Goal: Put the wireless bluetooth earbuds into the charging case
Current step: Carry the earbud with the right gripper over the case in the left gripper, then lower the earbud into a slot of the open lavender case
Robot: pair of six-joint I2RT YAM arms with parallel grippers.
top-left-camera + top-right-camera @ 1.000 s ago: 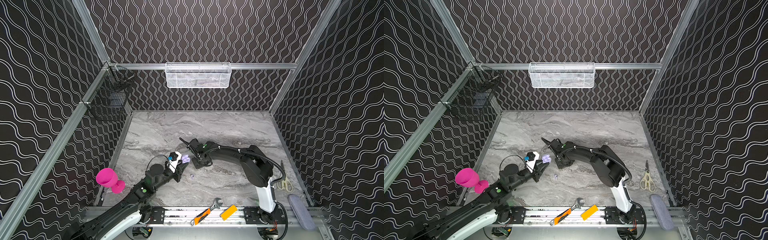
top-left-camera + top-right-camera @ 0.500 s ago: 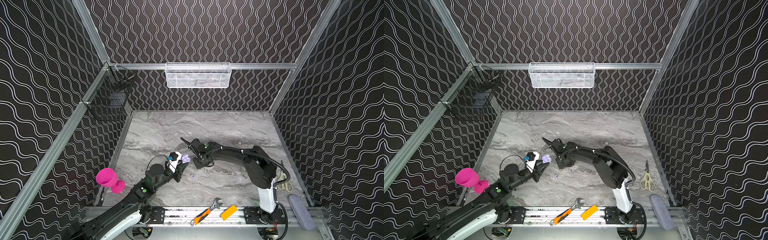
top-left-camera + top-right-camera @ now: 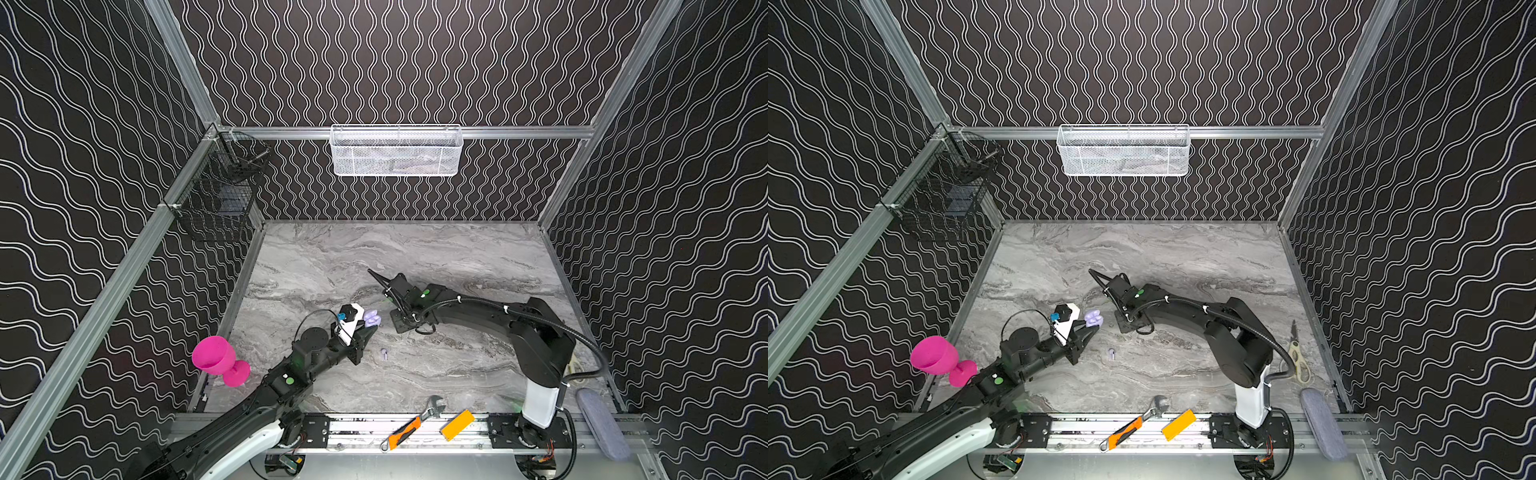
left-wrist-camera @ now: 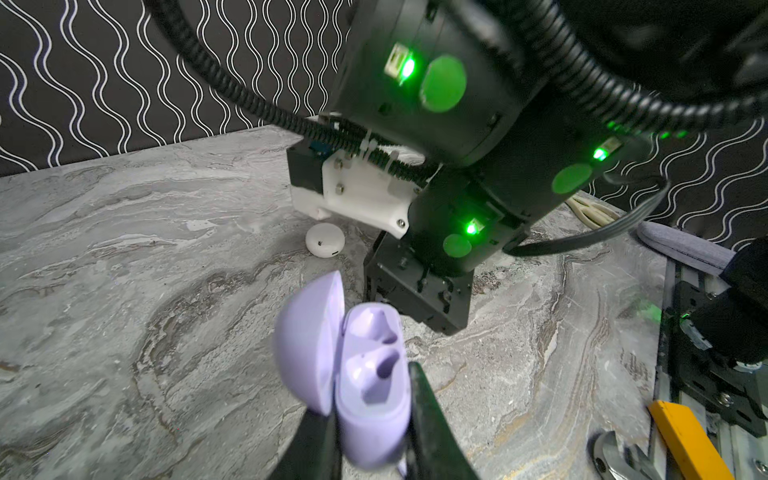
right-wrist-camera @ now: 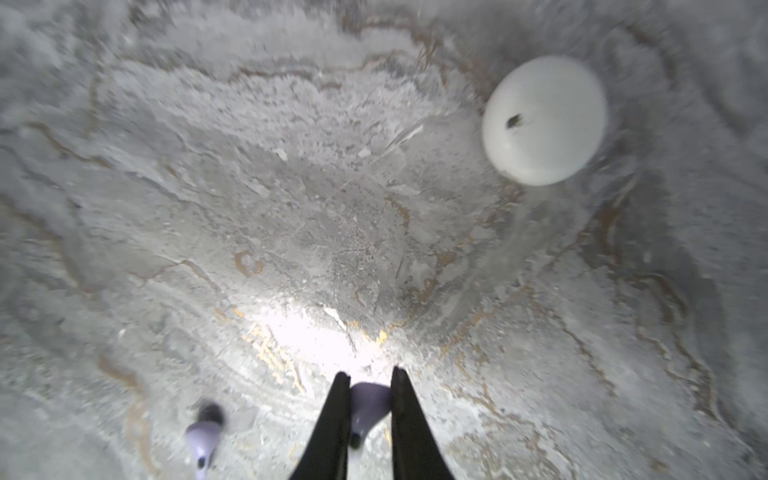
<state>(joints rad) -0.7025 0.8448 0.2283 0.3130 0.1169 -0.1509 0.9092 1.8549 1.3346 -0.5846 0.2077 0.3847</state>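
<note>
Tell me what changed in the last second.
The right arm's elbow swung out to the right, now covering most of the scissors in a top view. The right gripper, shut on an earbud, edged that way too. The left gripper with the open case and the loose earbud stayed put.

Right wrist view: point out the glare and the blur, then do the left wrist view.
Right wrist view: white glare on the table just ahead of the held earbud; the loose earbud is smeared, the white case soft-edged. Left wrist view: the purple case is slightly soft; green lights flare.
</note>
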